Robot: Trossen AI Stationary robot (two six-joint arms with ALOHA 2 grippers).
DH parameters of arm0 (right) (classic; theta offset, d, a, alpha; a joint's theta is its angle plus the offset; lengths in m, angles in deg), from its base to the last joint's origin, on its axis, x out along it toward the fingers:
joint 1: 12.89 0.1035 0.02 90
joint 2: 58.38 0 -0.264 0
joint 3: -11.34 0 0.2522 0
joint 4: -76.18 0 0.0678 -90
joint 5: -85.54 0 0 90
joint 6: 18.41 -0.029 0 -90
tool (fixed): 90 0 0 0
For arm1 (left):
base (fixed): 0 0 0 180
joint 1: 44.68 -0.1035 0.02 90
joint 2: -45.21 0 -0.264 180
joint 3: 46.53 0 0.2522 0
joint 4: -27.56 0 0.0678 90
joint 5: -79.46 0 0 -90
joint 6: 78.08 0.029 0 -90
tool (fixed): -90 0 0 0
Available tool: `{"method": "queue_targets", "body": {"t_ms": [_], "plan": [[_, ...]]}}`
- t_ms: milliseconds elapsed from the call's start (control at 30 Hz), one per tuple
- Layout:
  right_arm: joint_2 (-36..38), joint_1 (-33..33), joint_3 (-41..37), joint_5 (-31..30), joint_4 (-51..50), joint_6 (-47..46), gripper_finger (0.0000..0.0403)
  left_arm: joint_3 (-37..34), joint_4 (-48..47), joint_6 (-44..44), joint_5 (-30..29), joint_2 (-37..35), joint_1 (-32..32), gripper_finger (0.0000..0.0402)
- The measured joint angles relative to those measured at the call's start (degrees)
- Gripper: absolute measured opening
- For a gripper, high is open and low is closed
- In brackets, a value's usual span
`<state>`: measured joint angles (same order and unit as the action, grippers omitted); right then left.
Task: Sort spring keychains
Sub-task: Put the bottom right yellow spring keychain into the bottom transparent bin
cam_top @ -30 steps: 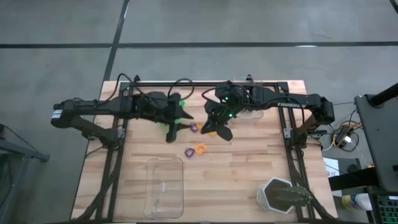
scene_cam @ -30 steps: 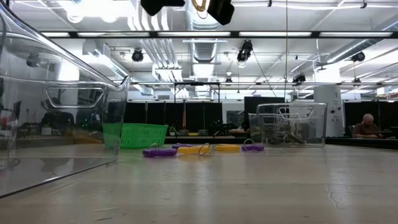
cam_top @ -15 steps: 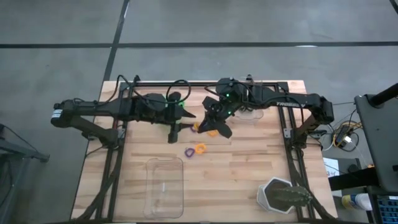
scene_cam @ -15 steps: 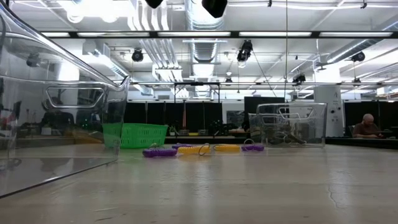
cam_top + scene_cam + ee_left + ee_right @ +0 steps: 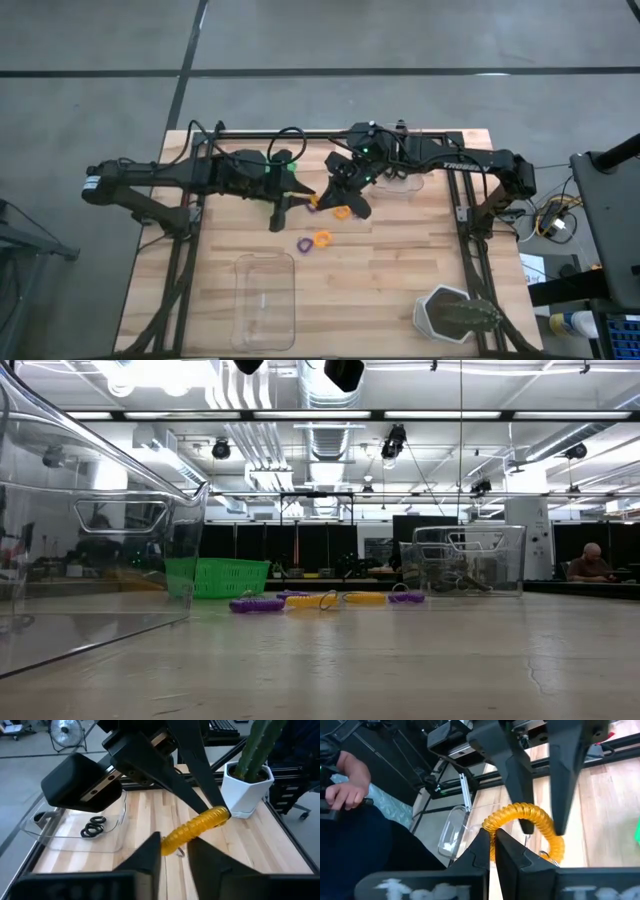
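My right gripper (image 5: 347,203) hangs above the table's middle, shut on an orange spring keychain (image 5: 340,211). My left gripper (image 5: 300,202) faces it from the left, open. Its fingers (image 5: 520,795) stand on either side of the same coil (image 5: 192,827); I cannot tell whether they touch it. One purple keychain (image 5: 302,243) and one orange keychain (image 5: 322,238) lie flat on the wood nearer the front. The low view shows three purple (image 5: 257,603) and two orange (image 5: 365,598) coils lying on the table. Black keychains (image 5: 94,826) lie in a clear tray. My right gripper pinches the orange keychain's coil (image 5: 492,825) between its two shut fingers, across the coil, at one side of the ring. The ring is lifted clear of the table and curves away from the fingers toward the left gripper.
A clear tray (image 5: 267,298) stands near the front edge, another (image 5: 405,182) at the far right under the right arm. A green bin (image 5: 218,576) sits below the left arm. A potted cactus (image 5: 455,312) stands at the near right corner. A person's hand (image 5: 345,790) shows beyond the table.
Both grippers have risen, still showing at the top of the low view, with the orange keychain carried up. My left gripper has been closing its fingers around the held coil. The keychains on the table have stayed put.
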<state>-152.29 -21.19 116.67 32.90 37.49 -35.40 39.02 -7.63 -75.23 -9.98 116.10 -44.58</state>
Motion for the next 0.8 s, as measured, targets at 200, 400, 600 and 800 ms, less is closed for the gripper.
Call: {"method": "queue_targets", "body": {"t_ms": [200,400,600,800], "plan": [[0.0,0.0,0.0,0.0,0.0,-0.6,0.0009,0.0,0.0,-2.0,-0.1,0.0,0.0,0.0014],[0.0,0.0,0.0,-2.6,0.0,-1.5,0.0031,0.0,0.0,-2.3,-0.3,0.0,0.0,0.0008],[0.0,-0.1,-0.1,-6.6,-0.2,-3.7,0.0077,0.0,-1.7,-3.5,-0.5,-0.4,0.0,0.0002],[0.0,-0.3,-0.1,-9.1,-0.2,-4.0,0.0147,0.4,-6.7,-4.3,-0.1,-1.7,0.0,0.0001]]}}
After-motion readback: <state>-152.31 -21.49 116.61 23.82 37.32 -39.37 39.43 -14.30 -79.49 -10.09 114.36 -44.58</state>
